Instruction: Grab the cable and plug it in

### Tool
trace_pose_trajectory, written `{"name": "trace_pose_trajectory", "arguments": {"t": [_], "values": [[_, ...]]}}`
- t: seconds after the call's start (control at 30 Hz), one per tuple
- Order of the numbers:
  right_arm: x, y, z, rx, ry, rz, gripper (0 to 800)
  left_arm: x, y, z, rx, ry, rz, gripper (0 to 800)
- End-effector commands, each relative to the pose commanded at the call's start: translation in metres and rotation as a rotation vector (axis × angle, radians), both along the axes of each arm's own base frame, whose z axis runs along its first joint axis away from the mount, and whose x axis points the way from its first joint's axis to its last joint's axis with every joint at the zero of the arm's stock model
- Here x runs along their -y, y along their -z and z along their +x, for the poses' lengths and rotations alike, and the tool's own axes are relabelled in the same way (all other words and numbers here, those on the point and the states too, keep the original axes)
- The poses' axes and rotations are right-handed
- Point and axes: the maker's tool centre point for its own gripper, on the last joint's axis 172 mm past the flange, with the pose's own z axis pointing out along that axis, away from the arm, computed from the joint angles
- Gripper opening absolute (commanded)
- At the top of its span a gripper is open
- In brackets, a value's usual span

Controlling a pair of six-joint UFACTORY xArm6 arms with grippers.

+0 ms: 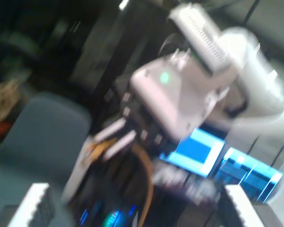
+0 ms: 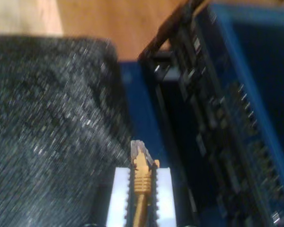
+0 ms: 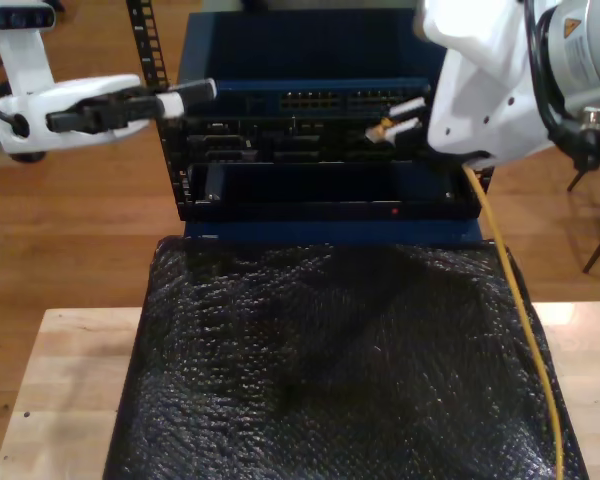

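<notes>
Cable in our second gripper, plug nearing the rack

The cable (image 3: 525, 330) runs from the lower right of the exterior view, over the black mat (image 3: 330, 370) on the worktop (image 3: 40, 400), up to our second gripper (image 3: 405, 118) at the upper right; in the second wrist view its fingers (image 2: 119, 198) are clenched on the boot just behind the clear plug (image 2: 138, 150), which points toward the rack (image 3: 320, 130). We judge the cable light and limp, so it sags and drags; the plug is stiff but small, its latch fragile, and the boot is the best hold. Our first gripper (image 3: 185, 96) hangs at the upper left of the exterior view; its fingers are open.
</notes>
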Motion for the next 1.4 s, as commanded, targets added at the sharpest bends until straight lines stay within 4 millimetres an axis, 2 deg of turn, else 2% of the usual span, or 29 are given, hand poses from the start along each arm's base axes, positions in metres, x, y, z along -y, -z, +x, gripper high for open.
{"name": "trace_pose_trajectory", "arguments": {"t": [0.13, 0.27, 0.33, 0.47, 0.57, 0.73, 0.83, 1.0, 1.2, 1.3, 1.4], "values": [[0.028, 0.019, 0.009, -0.058, 0.054, -0.018, 0, -0.008, 0.032, -0.003, 0.022, -0.010, 0.172, 798], [0.052, 0.044, 0.011, -0.172, 0.087, -0.031, 0, -0.030, 0.068, -0.017, 0.070, 0.005, 0.395, 798], [0.060, 0.055, 0.010, -0.219, 0.095, -0.037, 0, -0.055, 0.086, -0.024, 0.091, 0.002, 0.500, 798], [0.062, 0.069, 0.010, -0.251, 0.097, -0.045, 0, -0.114, 0.110, -0.047, 0.120, -0.010, 0.628, 798], [0.062, 0.079, 0.011, -0.271, 0.095, -0.052, 0, -0.150, 0.139, -0.080, 0.136, 0.002, 0.672, 798], [0.064, 0.093, 0.007, -0.311, 0.085, -0.074, 0, -0.197, 0.179, -0.131, 0.258, 0.066, 0.705, 800], [0.066, 0.102, 0.004, -0.340, 0.075, -0.099, 0, -0.220, 0.194, -0.157, 0.325, 0.083, 0.711, 800], [0.068, 0.109, 0.001, -0.361, 0.068, -0.115, 0, -0.258, 0.214, -0.213, 0.383, 0.148, 0.735, 800], [0.067, 0.119, -0.006, -0.388, 0.063, -0.118, 0, -0.279, 0.236, -0.290, 0.422, 0.207, 0.711, 800], [0.068, 0.121, -0.006, -0.391, 0.064, -0.119, 0, -0.281, 0.244, -0.322, 0.439, 0.242, 0.686, 800], [0.068, 0.130, -0.006, -0.409, 0.064, -0.123, 0, -0.273, 0.253, -0.345, 0.450, 0.256, 0.650, 800]]}}
